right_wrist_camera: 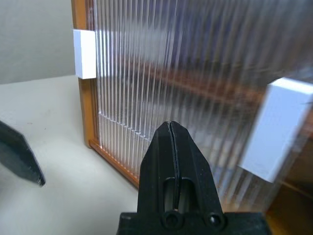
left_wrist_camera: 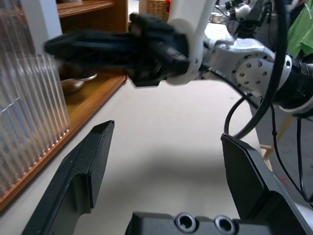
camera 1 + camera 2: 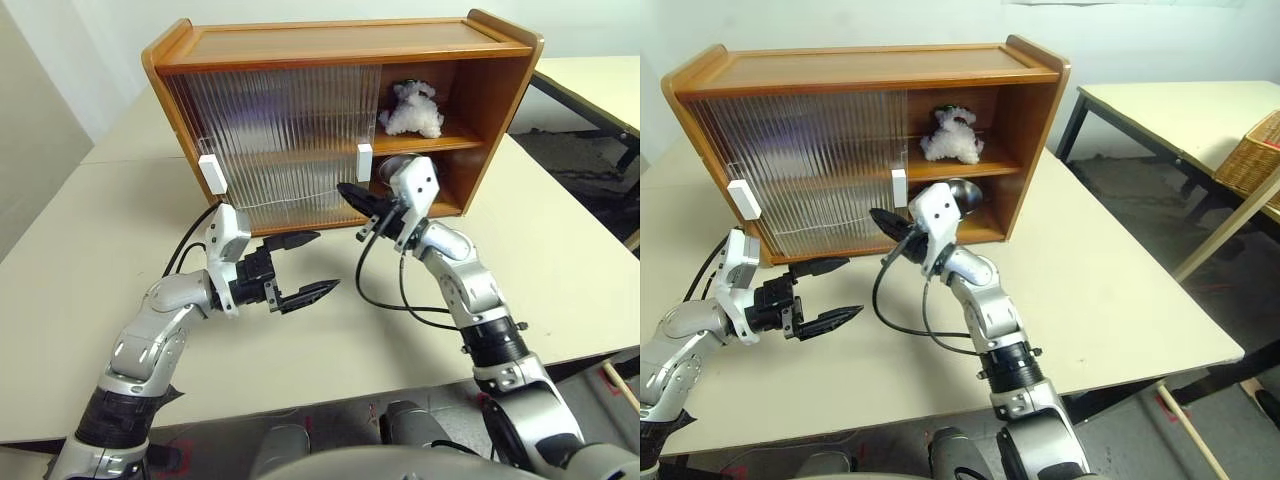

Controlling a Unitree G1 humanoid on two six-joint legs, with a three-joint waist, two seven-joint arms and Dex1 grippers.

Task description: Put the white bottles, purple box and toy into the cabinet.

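The orange-brown cabinet (image 3: 470, 90) stands at the back of the table. Its ribbed sliding doors (image 3: 270, 130) cover the left and middle, and the right bay is open. The fluffy white toy (image 3: 411, 110) sits on the upper shelf of that open bay. The white bottles and the purple box are inside, blurred behind the ribbed doors. My right gripper (image 3: 345, 189) is shut and empty, its tip just below the white block handle (image 3: 364, 161) at the inner door's edge. My left gripper (image 3: 325, 262) hangs open and empty over the table, in front of the doors' lower left part.
A shiny steel bowl (image 3: 966, 192) rests on the lower shelf behind my right wrist. A second white handle (image 3: 211, 172) sits at the doors' left end. Another table with a wicker basket (image 3: 1252, 150) stands to the right. Black cables loop under my right arm.
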